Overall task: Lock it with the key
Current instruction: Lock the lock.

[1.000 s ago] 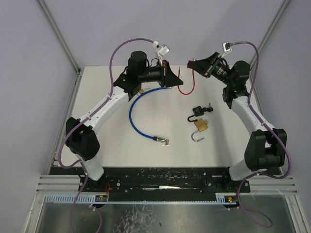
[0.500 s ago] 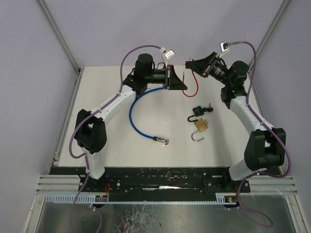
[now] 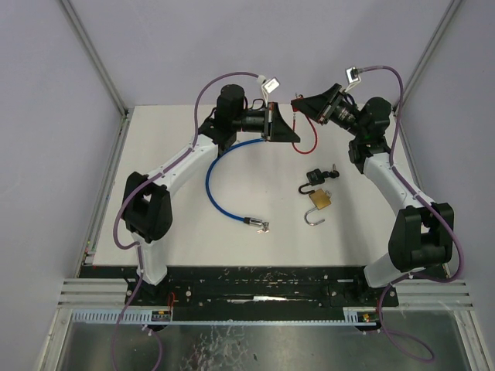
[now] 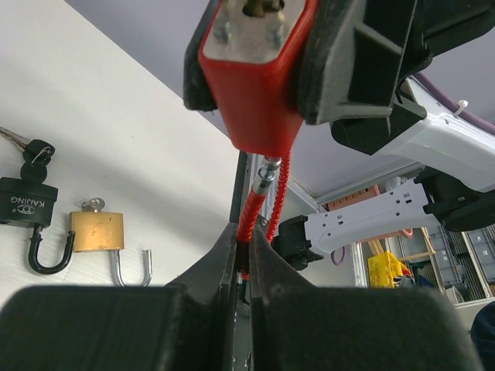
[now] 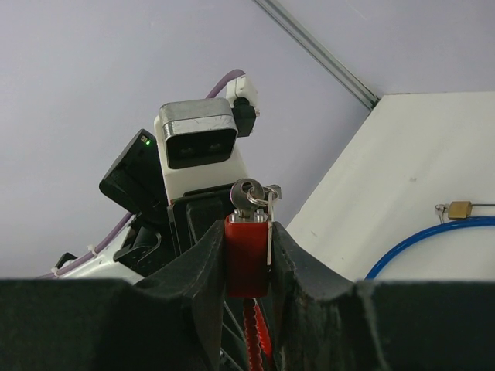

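Note:
A red cable lock body point(image 5: 246, 259) with a silver key point(image 5: 247, 197) in its end sits between the fingers of my right gripper point(image 5: 247, 232), which is shut on it and holds it above the back of the table point(image 3: 300, 100). Its red cable point(image 4: 255, 209) hangs down from the body point(image 4: 251, 85). My left gripper point(image 4: 241, 239) is shut on that cable just below the body; in the top view it point(image 3: 292, 133) is right next to my right gripper point(image 3: 305, 103). The cable hangs in a loop above the table point(image 3: 308, 144).
A black padlock point(image 3: 315, 178) with keys and a brass padlock point(image 3: 321, 199) with an open shackle lie right of centre. A blue cable point(image 3: 213, 182) curves across the middle, with a small brass lock point(image 5: 459, 209) beside it. Pale lavender walls enclose the table.
My left gripper has moved slightly right with the red cable, still closed on it under the lock body. My right gripper has shifted slightly left with the lock.

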You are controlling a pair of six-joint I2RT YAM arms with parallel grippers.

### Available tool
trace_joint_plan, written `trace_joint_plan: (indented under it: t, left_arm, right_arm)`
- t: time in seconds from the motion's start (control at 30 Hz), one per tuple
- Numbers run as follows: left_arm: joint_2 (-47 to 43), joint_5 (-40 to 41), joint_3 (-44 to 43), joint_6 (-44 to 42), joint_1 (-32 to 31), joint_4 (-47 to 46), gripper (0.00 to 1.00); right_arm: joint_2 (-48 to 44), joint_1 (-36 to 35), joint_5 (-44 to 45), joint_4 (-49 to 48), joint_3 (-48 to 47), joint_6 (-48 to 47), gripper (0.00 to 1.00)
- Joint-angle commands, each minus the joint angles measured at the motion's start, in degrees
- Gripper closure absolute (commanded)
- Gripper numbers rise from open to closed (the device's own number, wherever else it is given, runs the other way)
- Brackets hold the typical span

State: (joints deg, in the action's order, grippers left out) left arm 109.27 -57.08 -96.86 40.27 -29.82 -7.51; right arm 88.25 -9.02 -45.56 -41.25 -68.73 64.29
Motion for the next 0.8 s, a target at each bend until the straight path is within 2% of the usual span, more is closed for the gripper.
trace_joint_plan:
  t: [0.0,0.77]
  left_arm:
    - [0.3,-2.1,-2.0,2.0,0.0,-6.7,1.00]
    - [-0.5,-2.0,2.2,7.1,0.1,-10.6,1.00]
  right_arm:
    - [-0.3,-1.3,-0.1,-3.7,-1.9,-0.1,1.00]
    - [-1.5,-2.3,0.2,-4.2,-0.9,-0.7,1.00]
